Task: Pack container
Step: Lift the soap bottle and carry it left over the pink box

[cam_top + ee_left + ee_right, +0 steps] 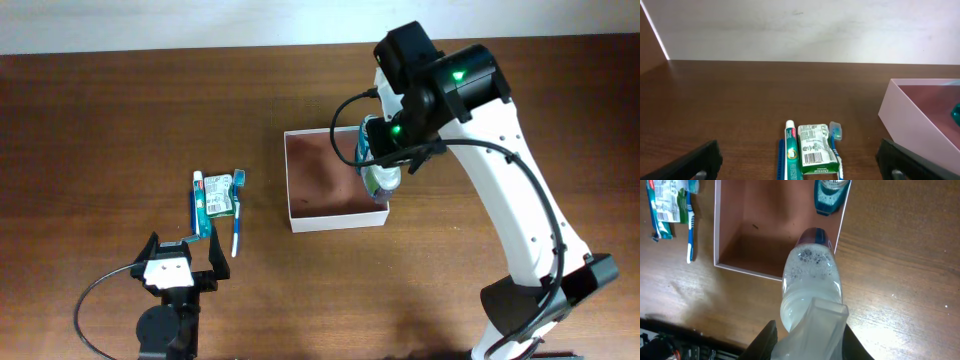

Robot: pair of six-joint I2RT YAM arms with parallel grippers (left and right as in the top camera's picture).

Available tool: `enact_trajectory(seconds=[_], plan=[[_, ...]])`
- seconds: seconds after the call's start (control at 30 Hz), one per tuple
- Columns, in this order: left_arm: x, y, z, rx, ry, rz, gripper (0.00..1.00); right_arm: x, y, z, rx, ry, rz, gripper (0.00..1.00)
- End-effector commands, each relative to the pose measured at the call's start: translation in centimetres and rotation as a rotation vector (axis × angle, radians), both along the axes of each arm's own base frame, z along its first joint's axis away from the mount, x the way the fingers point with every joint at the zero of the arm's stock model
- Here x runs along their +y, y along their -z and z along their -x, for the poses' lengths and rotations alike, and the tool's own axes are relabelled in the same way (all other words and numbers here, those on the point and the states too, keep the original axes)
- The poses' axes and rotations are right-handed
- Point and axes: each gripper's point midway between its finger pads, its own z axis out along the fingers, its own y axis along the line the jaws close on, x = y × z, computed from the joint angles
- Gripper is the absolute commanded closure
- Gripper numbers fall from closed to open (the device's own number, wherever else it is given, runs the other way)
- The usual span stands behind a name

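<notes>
Left gripper point(182, 250) is spread wide, holding nothing; just ahead of it lie, side by side, one blue handle point(781, 161), one toothpaste tube point(791, 150), one green pack point(815, 150) and one capped toothbrush point(836, 142). Right of them, mid-table, sits the one container point(335, 222), with one teal bottle point(830, 195) inside against its right wall. Right gripper point(810, 327) pinches a second bottle point(812, 275), foamy and pale, above the container's right edge

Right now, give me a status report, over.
Left gripper jaws open, empty. Right gripper jaws shut on clear bottle, over container edge. Teal bottle inside.
</notes>
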Motion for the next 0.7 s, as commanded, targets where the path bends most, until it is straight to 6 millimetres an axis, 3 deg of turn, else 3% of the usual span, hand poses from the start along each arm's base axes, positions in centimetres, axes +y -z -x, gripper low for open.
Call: enact_trajectory(seconds=[0.0,0.4,0.67], plan=[[0.2,0.3,0.0,0.004,-0.01,0.001,0.0,0.2,-0.6,0.3,-0.032,-0.022,0.001,0.76],[0.2,0.3,0.0,0.004,-0.01,0.001,0.0,2.9,0.6,-0.2,-0.036,-0.073,-0.002,0.76],[0.2,0.3,0.0,0.004,-0.01,0.001,0.0,2.3,2.4,-1.0,-0.011,-0.041,0.062,0.76]])
